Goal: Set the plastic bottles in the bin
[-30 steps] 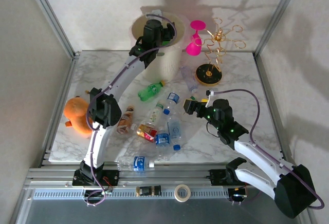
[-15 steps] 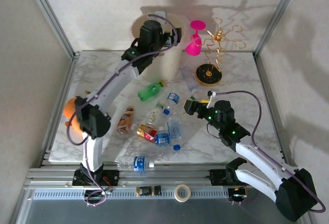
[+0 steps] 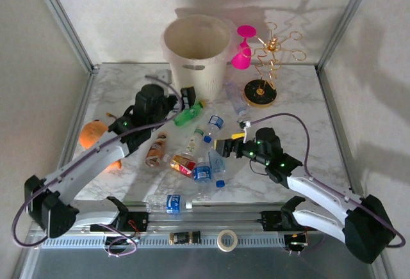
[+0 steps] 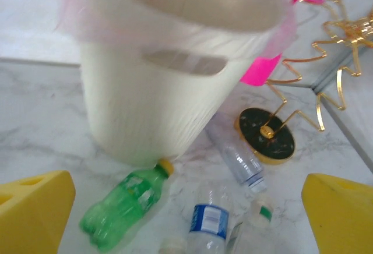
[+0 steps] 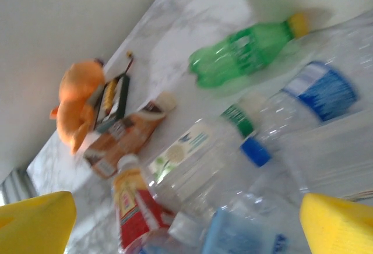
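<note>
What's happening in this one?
Two robot arms are clearing plastic bottles off a marble table into the bin. Both grippers are open and empty. The left gripper hangs by the green bottle beside the bin, and the right gripper is over the bottles mid-table. Many bottles lie loose.

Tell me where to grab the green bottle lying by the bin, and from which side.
Grip the green bottle around its mid-body, coming straight down with the left claw set across its width. It lies flat with its yellow cap almost against the bin, so the cap end is cramped, while nothing seems to touch its long sides.
</note>
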Robot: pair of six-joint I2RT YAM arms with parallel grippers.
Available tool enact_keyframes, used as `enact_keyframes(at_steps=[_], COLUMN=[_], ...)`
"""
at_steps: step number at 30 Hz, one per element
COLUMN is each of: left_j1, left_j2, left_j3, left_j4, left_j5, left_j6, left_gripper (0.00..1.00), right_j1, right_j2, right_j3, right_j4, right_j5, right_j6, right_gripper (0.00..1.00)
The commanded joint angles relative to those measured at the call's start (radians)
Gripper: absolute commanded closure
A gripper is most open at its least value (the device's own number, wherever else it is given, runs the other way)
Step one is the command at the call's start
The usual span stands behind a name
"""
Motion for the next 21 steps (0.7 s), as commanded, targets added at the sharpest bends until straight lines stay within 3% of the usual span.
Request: enact_keyframes(at_steps=[1, 13, 21], left_j1=[0.045, 0.29, 0.387], left_j2=[-0.088, -0.243, -0.255], left_j3=[-0.125, -0.448, -0.542], left_j4=[0.101, 0.24, 0.271], left_j5=[-0.066, 0.057, 0.141], left_j6=[-0.149, -0.393, -0.426], left_gripper=[0.0, 0.01, 0.0], right_j1=[0.101, 0.508, 0.648], right_j2=[0.053, 0.347, 0.583], right_j3=[0.07, 0.233, 0.372], right_j4=[0.011, 0.072, 0.035], right_j5=[-0.027, 0.106, 0.115], right_j6=[-0.08, -0.382, -0.559], right_gripper=[0.01, 0.01, 0.02])
